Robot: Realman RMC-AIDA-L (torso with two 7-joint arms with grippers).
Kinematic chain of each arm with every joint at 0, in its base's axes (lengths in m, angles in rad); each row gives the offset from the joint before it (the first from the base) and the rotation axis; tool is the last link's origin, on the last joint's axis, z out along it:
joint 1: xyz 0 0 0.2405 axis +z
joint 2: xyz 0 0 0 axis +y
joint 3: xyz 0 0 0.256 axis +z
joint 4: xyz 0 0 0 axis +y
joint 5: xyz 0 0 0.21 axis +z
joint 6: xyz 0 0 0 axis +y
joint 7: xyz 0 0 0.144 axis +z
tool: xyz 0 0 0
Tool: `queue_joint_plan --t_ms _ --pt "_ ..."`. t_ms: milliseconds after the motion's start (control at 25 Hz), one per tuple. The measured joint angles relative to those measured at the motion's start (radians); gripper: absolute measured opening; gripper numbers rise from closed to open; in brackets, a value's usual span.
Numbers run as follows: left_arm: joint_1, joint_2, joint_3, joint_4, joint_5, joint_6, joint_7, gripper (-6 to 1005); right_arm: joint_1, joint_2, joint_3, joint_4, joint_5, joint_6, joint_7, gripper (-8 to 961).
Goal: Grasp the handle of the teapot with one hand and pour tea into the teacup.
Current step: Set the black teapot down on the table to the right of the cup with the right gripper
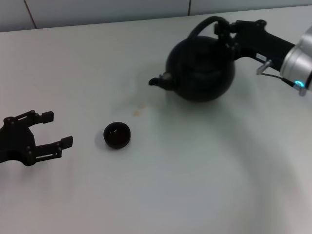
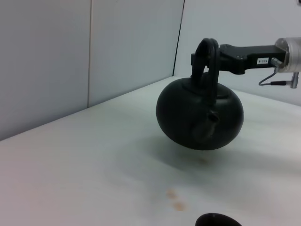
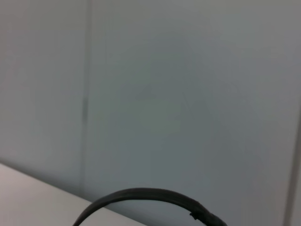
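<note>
So the white table (image 1: 195, 185) has loads of open room all round, and the black teapot (image 1: 201, 68) hangs just clear of it in the left wrist view, shadow underneath, spout aimed away from the right gripper (image 1: 225, 30). That gripper reaches in level from the far right side and is clamped on the handle (image 1: 204, 25), though its fingertips are mostly lost against the black, and its own wrist cam only catches a cut-off arc of the hoop. The teacup (image 1: 117, 135) sits well apart from the pot, just beside the idle left gripper (image 1: 52, 129), whose fingers are spread wide with nothing in them.
</note>
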Motion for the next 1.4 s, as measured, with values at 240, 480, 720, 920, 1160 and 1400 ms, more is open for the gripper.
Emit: queue_joint_plan --t_ms 240,480,720,920,1160,1400 --pt "0.001 0.0 0.0 -0.001 -0.007 0.002 0.0 859 -0.026 -0.002 0.044 0.009 -0.002 0.001 0.001 87" --pt "-0.004 0.0 0.005 -0.002 -0.007 0.003 0.0 859 -0.014 -0.004 0.044 0.052 -0.005 0.017 -0.002 87" --pt "-0.006 0.0 0.008 -0.002 -0.007 0.001 0.0 859 -0.009 -0.004 0.039 0.057 -0.006 0.043 -0.004 87" --pt "-0.006 0.0 0.008 -0.007 -0.007 0.0 0.0 860 0.001 -0.004 0.038 0.065 -0.007 0.044 -0.004 87" --pt "-0.006 0.0 0.004 -0.011 -0.007 -0.001 0.0 861 0.007 -0.004 0.041 0.071 -0.009 0.044 0.0 88" --pt "-0.005 0.001 0.003 -0.011 -0.007 -0.001 0.0 862 0.005 -0.004 0.042 0.071 -0.009 0.044 0.001 87"
